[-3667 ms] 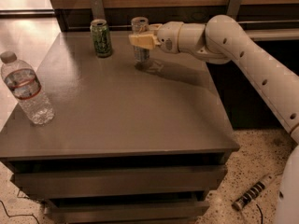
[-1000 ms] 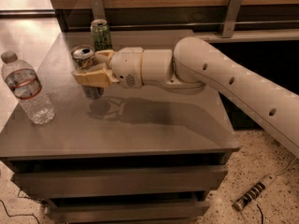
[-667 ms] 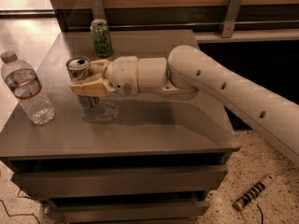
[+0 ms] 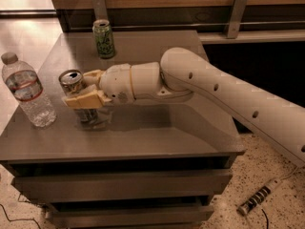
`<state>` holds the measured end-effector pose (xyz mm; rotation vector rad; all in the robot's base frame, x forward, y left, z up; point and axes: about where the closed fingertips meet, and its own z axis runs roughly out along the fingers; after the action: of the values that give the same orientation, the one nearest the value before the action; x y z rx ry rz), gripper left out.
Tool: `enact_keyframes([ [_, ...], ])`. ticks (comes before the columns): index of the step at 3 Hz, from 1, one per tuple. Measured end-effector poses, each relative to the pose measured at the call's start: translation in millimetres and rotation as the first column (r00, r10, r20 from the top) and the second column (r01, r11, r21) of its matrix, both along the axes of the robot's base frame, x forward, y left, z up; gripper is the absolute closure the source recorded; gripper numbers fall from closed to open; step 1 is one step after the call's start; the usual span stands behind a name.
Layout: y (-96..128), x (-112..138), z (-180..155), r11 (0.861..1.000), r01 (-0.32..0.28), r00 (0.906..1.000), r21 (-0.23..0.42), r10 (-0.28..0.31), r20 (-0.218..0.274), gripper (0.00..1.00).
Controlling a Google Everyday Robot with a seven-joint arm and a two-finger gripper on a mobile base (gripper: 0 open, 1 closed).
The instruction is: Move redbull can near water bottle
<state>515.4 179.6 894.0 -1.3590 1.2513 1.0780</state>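
Note:
The redbull can (image 4: 76,87), slim and silver with a shiny pull-tab top, stands upright on the grey table (image 4: 143,132) at the front left. My gripper (image 4: 83,87) is shut on the redbull can, its tan fingers (image 4: 86,100) on either side of the can. The water bottle (image 4: 28,92), clear with a white cap and a red-and-white band, stands upright at the table's left edge, a short gap to the left of the can. My white arm reaches in from the right.
A wider green can (image 4: 104,38) stands at the table's back edge. A wooden wall panel with metal brackets (image 4: 236,14) runs behind the table. A power strip (image 4: 255,203) lies on the speckled floor at the lower right.
My gripper has carried the redbull can from the back of the table, beside the green can, forward and left to a spot close to the water bottle, and lowered it toward the tabletop.

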Motion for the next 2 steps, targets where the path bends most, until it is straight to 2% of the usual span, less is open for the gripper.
enact_keyframes([
  [1, 3.1, -1.1, -6.7, 1.0, -0.005, 1.0, -0.025, 0.005, -0.003, 0.97],
  [2, 4.7, -2.3, -5.8, 1.0, -0.009, 1.0, -0.023, 0.009, -0.002, 0.74],
])
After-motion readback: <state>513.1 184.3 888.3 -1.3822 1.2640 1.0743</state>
